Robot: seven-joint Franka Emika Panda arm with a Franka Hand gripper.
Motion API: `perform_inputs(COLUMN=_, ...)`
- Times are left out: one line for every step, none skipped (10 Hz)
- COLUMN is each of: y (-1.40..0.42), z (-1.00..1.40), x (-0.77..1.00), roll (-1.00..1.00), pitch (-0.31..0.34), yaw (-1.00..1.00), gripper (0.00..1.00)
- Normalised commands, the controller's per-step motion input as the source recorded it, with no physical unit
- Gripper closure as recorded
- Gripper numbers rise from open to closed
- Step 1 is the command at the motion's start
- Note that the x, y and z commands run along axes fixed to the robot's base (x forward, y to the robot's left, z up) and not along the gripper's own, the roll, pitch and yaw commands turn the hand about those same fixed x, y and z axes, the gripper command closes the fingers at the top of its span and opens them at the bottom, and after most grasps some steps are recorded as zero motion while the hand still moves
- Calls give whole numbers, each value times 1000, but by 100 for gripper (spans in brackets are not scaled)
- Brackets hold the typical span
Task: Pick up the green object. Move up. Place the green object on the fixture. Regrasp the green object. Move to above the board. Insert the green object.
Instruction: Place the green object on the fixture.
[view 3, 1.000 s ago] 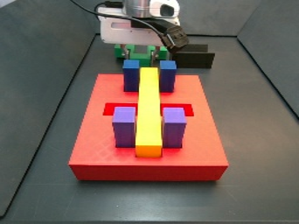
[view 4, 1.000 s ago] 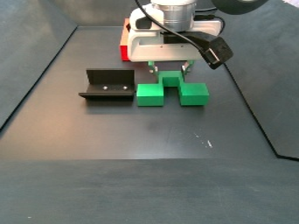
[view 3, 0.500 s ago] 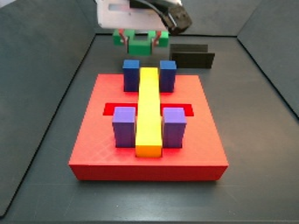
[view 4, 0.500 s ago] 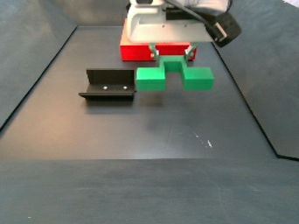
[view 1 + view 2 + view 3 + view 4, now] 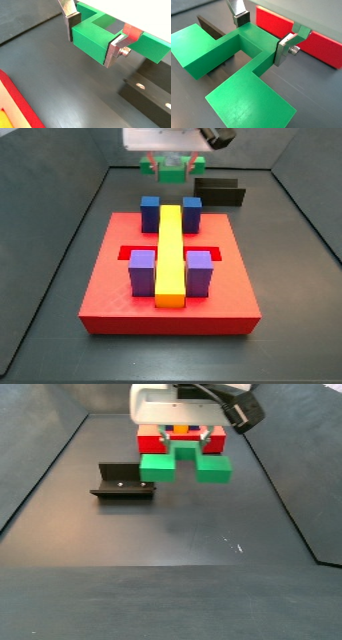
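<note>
The green object (image 5: 185, 464) hangs in the air above the dark floor, clear of it. My gripper (image 5: 185, 446) is shut on its middle stem, and in both wrist views the silver fingers (image 5: 113, 50) (image 5: 286, 47) press on opposite sides of the green object (image 5: 93, 42) (image 5: 241, 57). In a side view the gripper (image 5: 171, 166) holds it high behind the board (image 5: 107, 278). The fixture (image 5: 123, 482) stands on the floor below and to one side of the piece, and it also shows as the fixture (image 5: 221, 193) (image 5: 147, 97) (image 5: 211, 27).
The red board carries a long yellow bar (image 5: 170, 253), two blue blocks (image 5: 151, 210) and two purple blocks (image 5: 143, 268). Its edge appears as the board (image 5: 298, 32) (image 5: 20, 107) in both wrist views. Dark walls enclose the floor.
The gripper has risen with the green object, lifting it off the floor beside the fixture. The fixture and board have not moved.
</note>
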Motion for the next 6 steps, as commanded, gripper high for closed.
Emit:
perform_inputs(y=149, z=237, x=651, roll=-1000, pitch=-200, yaw=-131, gripper=100)
perform_inputs(y=117, z=237, x=677, roll=-1000, pitch=-154, yaw=-131, gripper=100)
perform_inputs(y=86, z=274, x=709, roll=-1000, pitch=-17, yaw=-89, gripper=100)
perform_inputs(y=109, z=306, x=654, roll=-1000, pitch=117, yaw=0, gripper=100)
perform_inputs(y=114, z=320, x=603, roll=-1000, pitch=286, yaw=0, gripper=100)
perform_inputs(y=86, z=294, x=620, roll=-1000, pitch=286, yaw=0, gripper=100)
